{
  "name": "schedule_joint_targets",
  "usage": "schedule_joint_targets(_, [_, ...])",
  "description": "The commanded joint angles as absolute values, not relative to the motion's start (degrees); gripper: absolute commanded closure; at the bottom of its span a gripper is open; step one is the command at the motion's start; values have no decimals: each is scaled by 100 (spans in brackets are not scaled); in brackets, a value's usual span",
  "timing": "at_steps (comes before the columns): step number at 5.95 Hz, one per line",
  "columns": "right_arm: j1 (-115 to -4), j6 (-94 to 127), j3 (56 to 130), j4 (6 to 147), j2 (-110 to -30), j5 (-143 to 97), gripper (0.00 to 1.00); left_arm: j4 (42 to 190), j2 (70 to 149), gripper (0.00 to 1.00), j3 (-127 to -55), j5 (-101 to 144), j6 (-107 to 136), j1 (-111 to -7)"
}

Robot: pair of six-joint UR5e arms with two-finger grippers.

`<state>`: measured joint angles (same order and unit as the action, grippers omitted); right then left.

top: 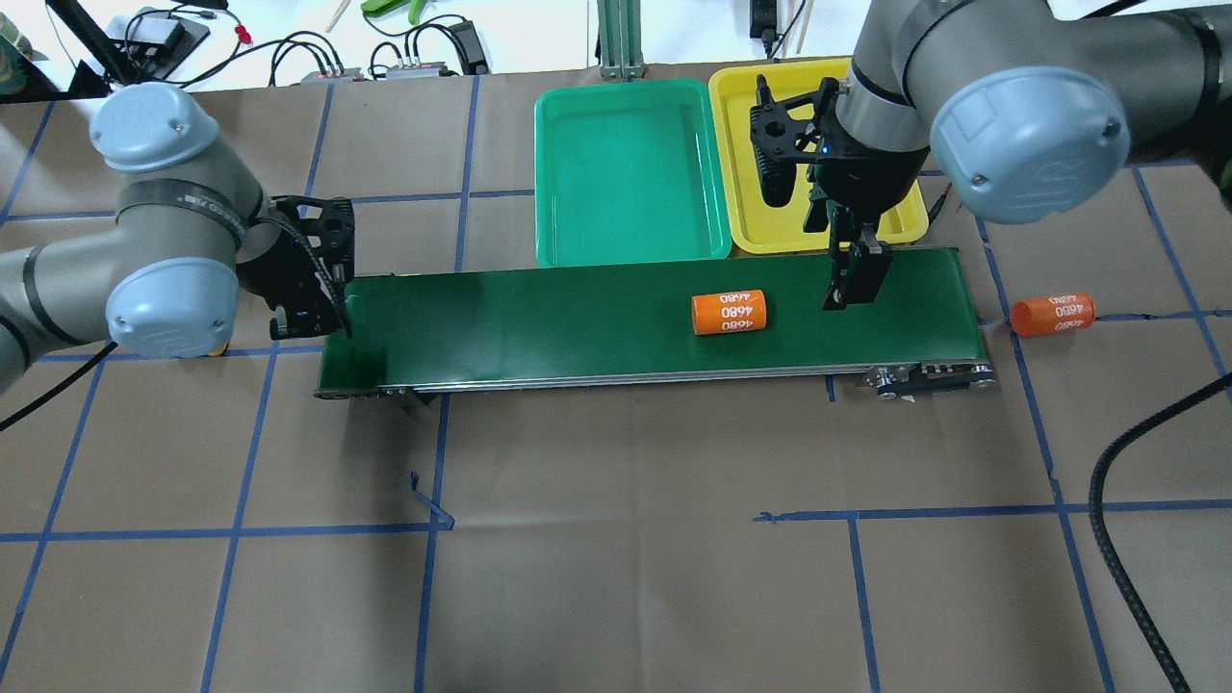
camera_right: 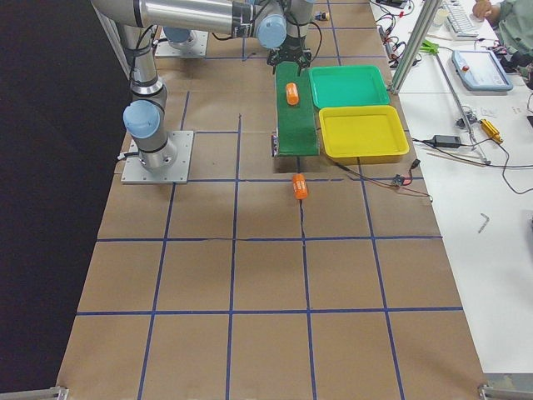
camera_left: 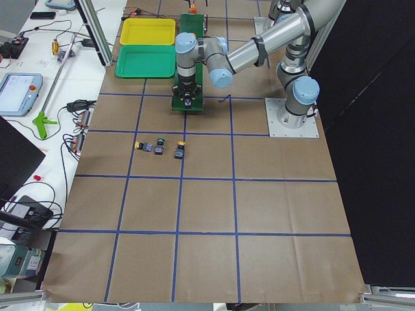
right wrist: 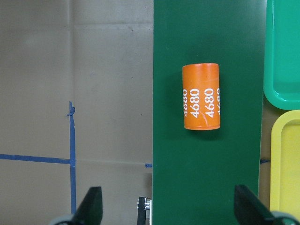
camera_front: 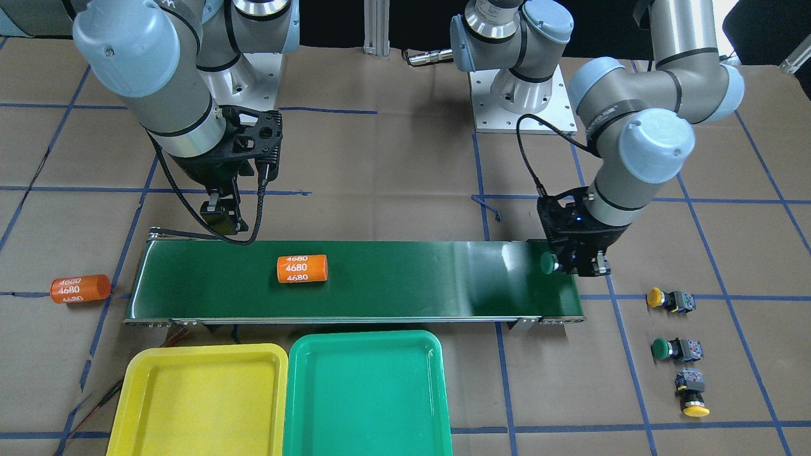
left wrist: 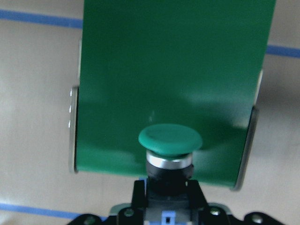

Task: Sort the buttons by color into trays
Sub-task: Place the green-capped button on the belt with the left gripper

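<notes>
Exterior front-facing view: no button is seen in either tray. The yellow tray (camera_front: 196, 405) and the green tray (camera_front: 367, 392) lie side by side at the near edge of the table, just beside the long conveyor belt (camera_front: 412, 278), and nothing is held in them.

One green button (camera_front: 548, 263) is gripped by the left gripper (camera_front: 570, 265), whose jaws are clenched on the button's dark body. It is held over the belt's end on the robot's left, with its cap pointing along the belt. In the left wrist view the cap is seen against the green belt surface. Whether the button is touching the belt cannot be told.

Three more buttons are lying on the brown paper past that end of the belt, well apart from the trays: a yellow button (camera_front: 668, 299), a second green button (camera_front: 675, 349) and a second yellow button (camera_front: 692, 399).

The right gripper (camera_front: 220, 218) is held above the belt's other end, nearer the trays. In the right wrist view its fingers are spread wide with nothing between them. An orange cylinder (camera_front: 302, 268) marked 4680 is lying on the belt, and another orange cylinder (camera_front: 80, 289) is lying on the table beyond the belt's end on the robot's right.

The task is judged to be at its start. The first button appears to be in hand for placing on the belt, and all four buttons are yet to be sorted, two to each tray.
</notes>
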<state>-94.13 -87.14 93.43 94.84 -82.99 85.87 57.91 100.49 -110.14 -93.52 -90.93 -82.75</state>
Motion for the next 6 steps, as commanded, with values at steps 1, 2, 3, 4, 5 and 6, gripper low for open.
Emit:
schedule_joint_targets(1, [-9413,-8719,9343,9483,-8306,8587,0,5757,10133,65,-11030,-9404,-8798,-8780])
schedule_joint_targets(2, [-9413,-8719,9343,9483,-8297,8587,0,5783,10151,2,-10995,-9413,-8859,-8772])
schedule_joint_targets(3, [-9413,-8719,9343,9483,-8297,8578,0,5801,10143,1,-10986,-9422,-8868,-8693])
schedule_joint_targets(4, [-9413,-8719,9343,9483,-8297,8587,0,5809,10090,1,-10995,-9422,-9260,-8318])
schedule_joint_targets(5, [-9413,-8719,9343,9483,-8297,8578,0,5844,10029,2,-11004,-9396,-9681,-7662])
schedule_joint_targets(6, [-9413,-8719,9343,9483,-8297,8578,0,5845,10063,2,-10995,-9343,-9964,-7020])
